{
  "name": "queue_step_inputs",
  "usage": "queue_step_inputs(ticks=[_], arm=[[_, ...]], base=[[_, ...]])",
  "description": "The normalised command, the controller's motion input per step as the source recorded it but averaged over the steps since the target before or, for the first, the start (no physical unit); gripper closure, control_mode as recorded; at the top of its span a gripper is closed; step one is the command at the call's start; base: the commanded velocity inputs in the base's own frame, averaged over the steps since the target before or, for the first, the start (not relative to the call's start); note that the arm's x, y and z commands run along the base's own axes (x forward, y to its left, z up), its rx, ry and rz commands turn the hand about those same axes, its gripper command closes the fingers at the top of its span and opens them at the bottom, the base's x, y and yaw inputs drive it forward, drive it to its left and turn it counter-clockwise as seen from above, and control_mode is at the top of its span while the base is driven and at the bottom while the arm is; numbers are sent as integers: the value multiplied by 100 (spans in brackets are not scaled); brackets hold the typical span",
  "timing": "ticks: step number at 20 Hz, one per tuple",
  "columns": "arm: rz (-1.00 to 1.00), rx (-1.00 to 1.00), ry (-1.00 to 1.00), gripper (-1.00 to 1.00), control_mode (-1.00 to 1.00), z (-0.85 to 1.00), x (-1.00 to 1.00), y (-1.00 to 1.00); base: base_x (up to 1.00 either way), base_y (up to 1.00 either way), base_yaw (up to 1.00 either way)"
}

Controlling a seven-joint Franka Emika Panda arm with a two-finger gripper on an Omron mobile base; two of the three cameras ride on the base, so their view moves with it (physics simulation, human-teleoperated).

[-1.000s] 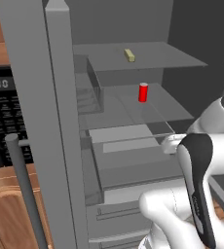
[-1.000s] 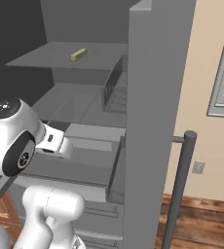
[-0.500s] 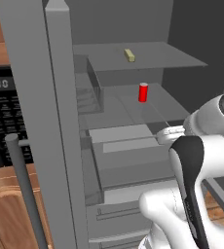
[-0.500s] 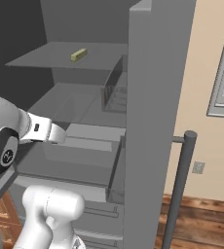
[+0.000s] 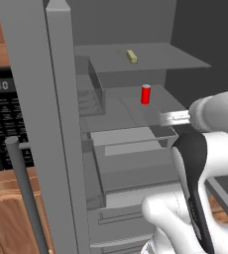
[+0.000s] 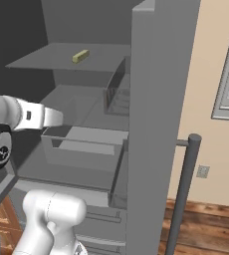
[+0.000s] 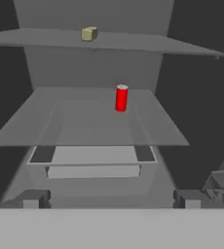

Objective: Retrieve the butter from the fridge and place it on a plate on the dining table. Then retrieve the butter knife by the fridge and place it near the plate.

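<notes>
You're looking straight into the open fridge, and your gripper is spread wide and released, nothing between its two dark fingertips. The butter sits on the top shelf, about midway back, a small pale yellow block lying flat; from the right base view you see it at, near the shelf's middle, and in the hand view it's up high at. One shelf down, the small red container stands upright near the middle of that shelf, well apart from the butter and below it. Your arm is reaching in from the fridge's front, at about the height of the lower shelf's front edge. Below that shelf a clear drawer sits pulled partway forward. The door's long bar handle stands off to your right.
</notes>
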Motion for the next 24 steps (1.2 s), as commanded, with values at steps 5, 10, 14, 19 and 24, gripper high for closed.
queue_step_inputs(ticks=[5,10,14,19,24], arm=[[1,7,-38,-100,-100,65,24,4],[-1,16,-3,-100,-100,85,20,0],[0,9,3,-100,-100,69,10,2],[0,3,10,-100,-100,31,20,8],[0,0,0,-100,-100,-1,21,2]], base=[[0,0,0],[0,0,0],[0,0,0],[0,0,0],[0,0,0]])
